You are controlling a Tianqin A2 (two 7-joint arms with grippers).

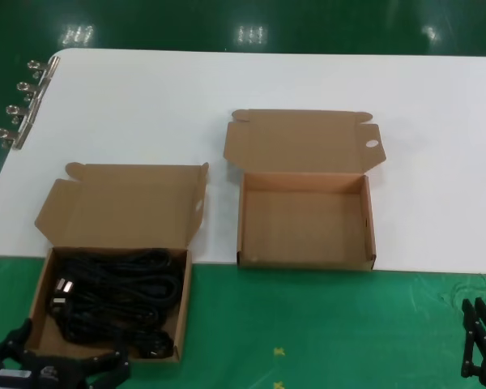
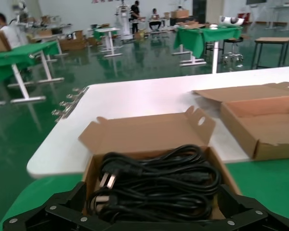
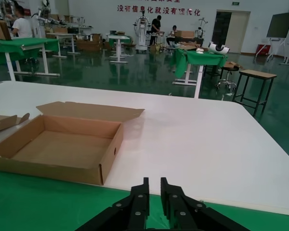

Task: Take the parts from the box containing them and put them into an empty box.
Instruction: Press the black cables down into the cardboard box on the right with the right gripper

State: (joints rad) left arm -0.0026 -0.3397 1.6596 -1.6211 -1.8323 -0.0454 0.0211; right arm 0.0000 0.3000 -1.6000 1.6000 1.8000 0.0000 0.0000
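The box containing the parts (image 1: pixel 39 285) lies at the near left on the green mat, its lid (image 1: pixel 121 204) folded back onto the white table. Several black coiled power cords (image 1: pixel 117 293) fill it, and silver plug prongs (image 1: pixel 62 285) show at its left side. My left gripper (image 1: pixel 61 361) hovers open at the box's near edge; in the left wrist view the left gripper (image 2: pixel 154 214) has its fingers spread to either side of the cords (image 2: pixel 159 180). The empty box (image 1: pixel 305 220) sits in the middle, with a round hole (image 1: pixel 372 143) in its lid. My right gripper (image 1: pixel 479 344) is parked at the near right and is slightly open, as the right wrist view of the right gripper (image 3: pixel 154 190) shows.
A row of metal binder clips (image 1: pixel 20 105) is clamped along the white table's (image 1: pixel 437 162) left edge. A green mat (image 1: pixel 324 332) covers the near strip. Tables and people stand far off in the hall.
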